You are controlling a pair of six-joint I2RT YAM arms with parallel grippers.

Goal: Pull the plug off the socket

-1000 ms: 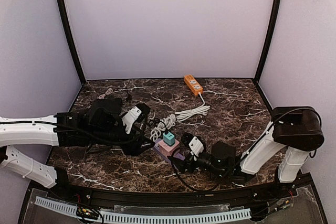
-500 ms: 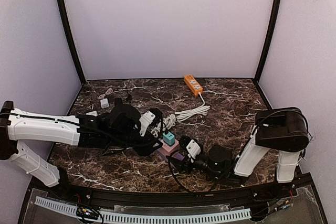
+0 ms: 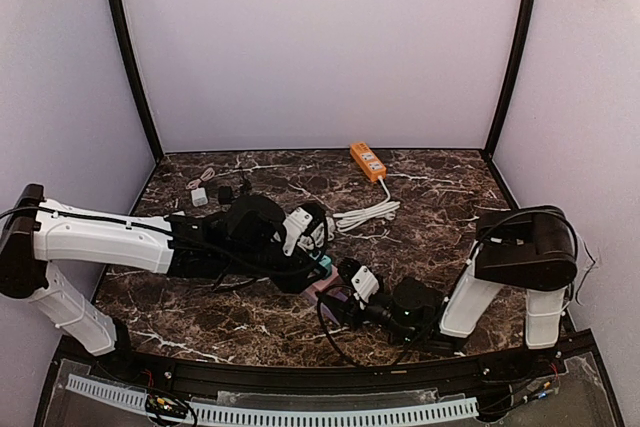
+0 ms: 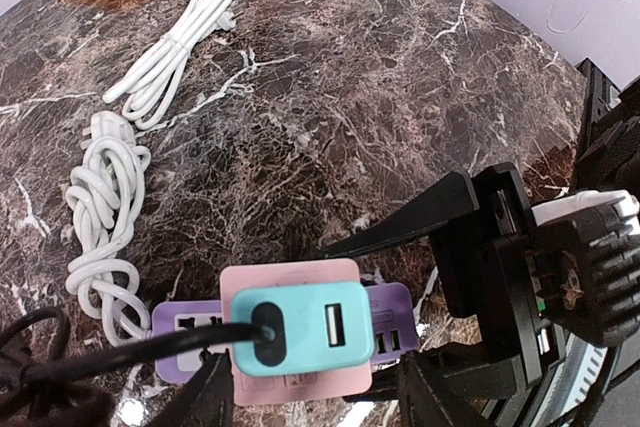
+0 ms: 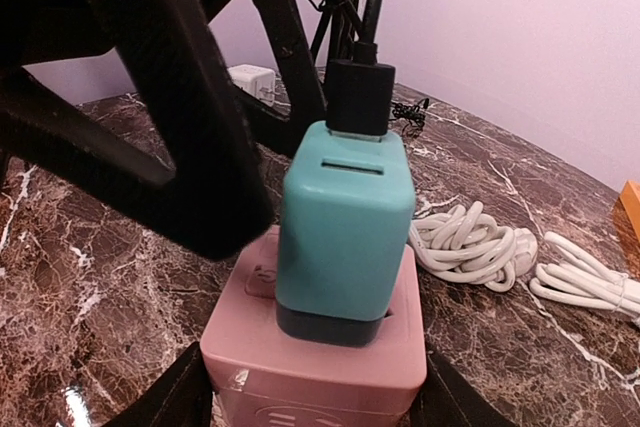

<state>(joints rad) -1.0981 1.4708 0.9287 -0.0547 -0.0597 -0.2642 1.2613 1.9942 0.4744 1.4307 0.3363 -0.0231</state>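
Left gripper (image 4: 315, 399), jaws spread, straddles the teal plug (image 4: 300, 332), which stands upright just ahead. Right gripper (image 5: 305, 397) brackets the pink socket (image 5: 300, 362) beneath it; whether it clamps is unclear.

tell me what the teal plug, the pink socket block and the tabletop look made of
The teal plug: moulded plastic, matt to satin, by its even colour and rounded edges.
The pink socket block: plastic too, slightly glossy, with soft highlights on its rim.
The tabletop: looks like polished dark marble with white veins, though maybe printed laminate.
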